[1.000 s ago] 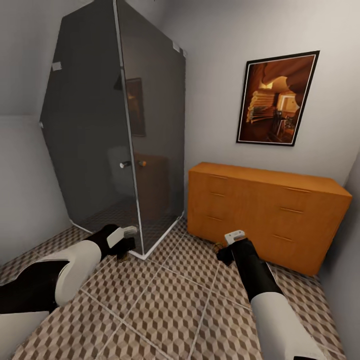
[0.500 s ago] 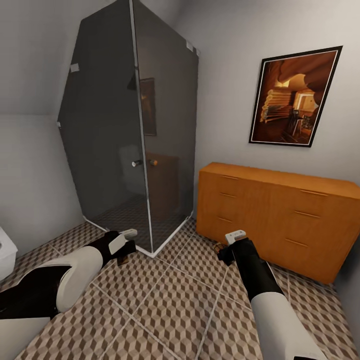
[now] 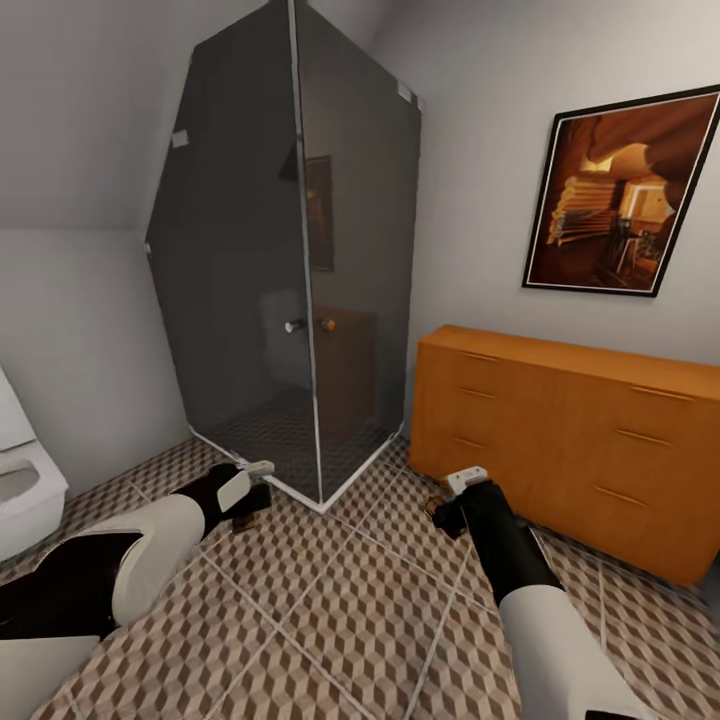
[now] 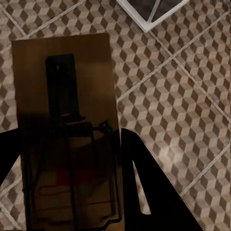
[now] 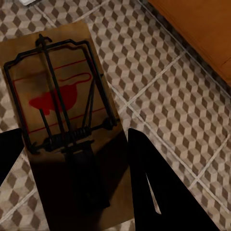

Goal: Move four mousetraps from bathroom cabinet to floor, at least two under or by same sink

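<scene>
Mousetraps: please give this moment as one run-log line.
left hand: holds tan wooden mousetrap | right hand: holds second mousetrap | above cube-patterned tile floor

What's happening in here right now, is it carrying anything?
Yes. The robot is in the bathroom with a mousetrap in each claw: the left claw holds one mousetrap and the right claw holds another, both above the patterned tile floor. The orange cabinet stands ahead on the right with its drawers shut, next to the glass shower. A toilet shows at the far left. No trap is on the floor.
</scene>
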Robot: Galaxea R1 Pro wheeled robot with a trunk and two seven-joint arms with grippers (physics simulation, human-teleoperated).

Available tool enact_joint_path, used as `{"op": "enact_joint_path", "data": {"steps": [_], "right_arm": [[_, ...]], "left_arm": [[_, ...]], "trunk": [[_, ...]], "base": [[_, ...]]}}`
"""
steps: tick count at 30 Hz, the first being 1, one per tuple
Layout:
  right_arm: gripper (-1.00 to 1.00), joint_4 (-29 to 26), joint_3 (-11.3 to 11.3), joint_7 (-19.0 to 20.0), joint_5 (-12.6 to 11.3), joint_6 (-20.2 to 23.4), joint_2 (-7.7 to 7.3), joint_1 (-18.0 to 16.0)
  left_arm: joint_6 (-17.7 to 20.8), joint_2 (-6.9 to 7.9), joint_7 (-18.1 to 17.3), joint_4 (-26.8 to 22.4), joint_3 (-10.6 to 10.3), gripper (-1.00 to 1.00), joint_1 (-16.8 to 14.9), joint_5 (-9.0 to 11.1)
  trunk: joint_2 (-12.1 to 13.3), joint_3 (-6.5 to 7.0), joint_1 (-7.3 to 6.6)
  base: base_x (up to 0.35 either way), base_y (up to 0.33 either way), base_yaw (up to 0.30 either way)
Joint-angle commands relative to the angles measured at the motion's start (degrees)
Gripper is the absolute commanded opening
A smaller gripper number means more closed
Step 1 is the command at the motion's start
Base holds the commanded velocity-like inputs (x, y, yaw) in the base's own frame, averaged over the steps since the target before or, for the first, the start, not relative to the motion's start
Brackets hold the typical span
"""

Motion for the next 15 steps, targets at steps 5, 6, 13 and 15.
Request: {"op": "enact_joint_path", "data": {"steps": [5, 6, 13, 15], "right_arm": [[-1.00, 1.83, -0.10, -0.13, 0.71, -0.16, 0.13, -0.03], [-1.00, 1.94, -0.10, -0.15, 0.70, -0.18, 0.14, -0.03], [-1.00, 2.36, -0.10, -0.27, 0.66, -0.75, 0.21, -0.03], [-1.00, 2.39, -0.09, -0.27, 0.66, -0.80, 0.23, -0.03]], "left_arm": [[-0.14, 0.09, 0.55, -0.03, 0.20, -1.00, 0.69, -1.55], [-0.17, 0.12, 0.58, -0.04, 0.20, -1.00, 0.97, -1.86], [-1.06, 0.40, 0.56, -0.08, 0.20, -1.00, 2.28, -4.20], [-1.35, 0.41, 0.55, -0.08, 0.20, -1.00, 2.32, -4.29]], "trunk": [[-0.04, -0.13, 0.00], [-0.04, -0.15, 0.00], [-0.04, -0.30, 0.00], [-0.04, -0.35, 0.00]], "base": [[0.000, 0.000, 0.296], [0.000, 0.000, 0.299], [0.000, 0.000, 0.300], [0.000, 0.000, 0.300]]}}
